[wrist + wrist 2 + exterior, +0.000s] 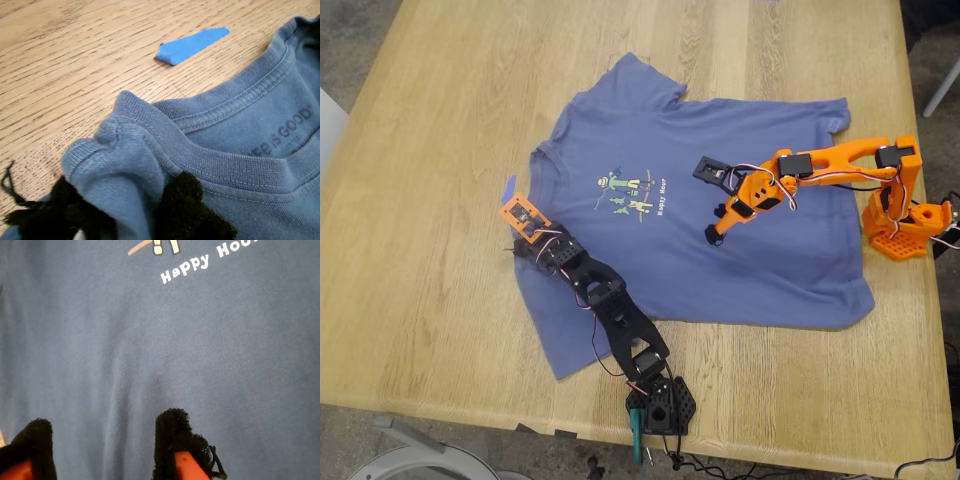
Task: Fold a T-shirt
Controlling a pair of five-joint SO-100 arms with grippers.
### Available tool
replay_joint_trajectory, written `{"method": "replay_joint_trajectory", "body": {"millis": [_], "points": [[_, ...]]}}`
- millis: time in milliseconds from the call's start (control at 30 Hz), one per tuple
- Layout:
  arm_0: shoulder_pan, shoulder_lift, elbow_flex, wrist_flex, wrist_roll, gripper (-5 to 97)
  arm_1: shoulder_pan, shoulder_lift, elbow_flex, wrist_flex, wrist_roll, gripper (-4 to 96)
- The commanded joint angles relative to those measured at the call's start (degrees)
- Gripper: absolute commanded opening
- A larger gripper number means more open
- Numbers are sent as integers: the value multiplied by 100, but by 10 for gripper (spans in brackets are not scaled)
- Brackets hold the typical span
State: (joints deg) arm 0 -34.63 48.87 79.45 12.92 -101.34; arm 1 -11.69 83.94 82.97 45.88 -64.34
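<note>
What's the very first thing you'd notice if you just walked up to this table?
The big blue T-shirt spread flat across the middle of the wooden table, with a little cartoon print on its chest. My first claw has bunched up the collar near a scrap of blue tape. My second claw hangs open over the shirt's middle, just below the white lettering.

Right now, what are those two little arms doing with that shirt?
They are folding a blue T-shirt lying spread out on a wooden table. My first gripper has pinched the fabric by the collar, bunching it up, near a blue tape strip. My second gripper hangs open over the shirt's middle, below the print, holding nothing.
</note>
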Motion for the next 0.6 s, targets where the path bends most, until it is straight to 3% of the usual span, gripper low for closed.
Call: {"method": "replay_joint_trajectory", "body": {"millis": [0,300,567], "points": [[387,-88,-114,26,44,143,-35,9,-132,-123,26,296],[545,-97,-62,62,9,1,-18,-237,202,-642,105,298],[624,-123,-70,26,9,0,-123,-914,-272,-905,114,301]]}}
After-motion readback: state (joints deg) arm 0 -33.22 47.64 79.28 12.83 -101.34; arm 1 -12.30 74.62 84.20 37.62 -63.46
